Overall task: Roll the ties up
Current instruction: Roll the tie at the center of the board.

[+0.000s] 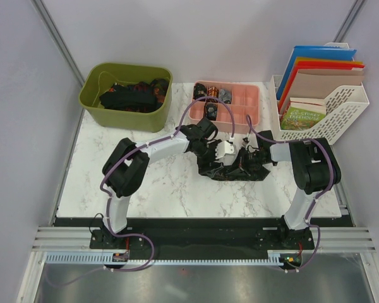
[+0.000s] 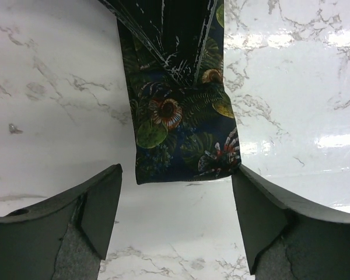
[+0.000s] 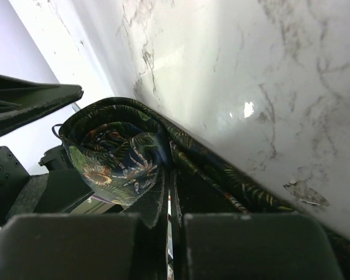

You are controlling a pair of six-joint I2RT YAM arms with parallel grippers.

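Tie soft and loose between two tools

Fabric of this kind is light and limp, so the tie (image 1: 232, 169) will probably fold and slide easily on the smooth marble worktop (image 1: 151, 189); it is not fragile. It lies folded in the middle of the worktop, between both arms. The left tool (image 2: 177, 170) is spread wide, and a flat folded end of the tie lies just ahead of its fingers. This end looks like the best place to take hold for the roll. The right tool (image 3: 171, 181) seems pressed together on a fold of the cloth. Open room is on the near and left sides. Behind, the pink tray (image 1: 252, 110) with rolled ties (image 1: 210, 93) and the green bin (image 1: 125, 117) stand near, so I would keep movements low and short.
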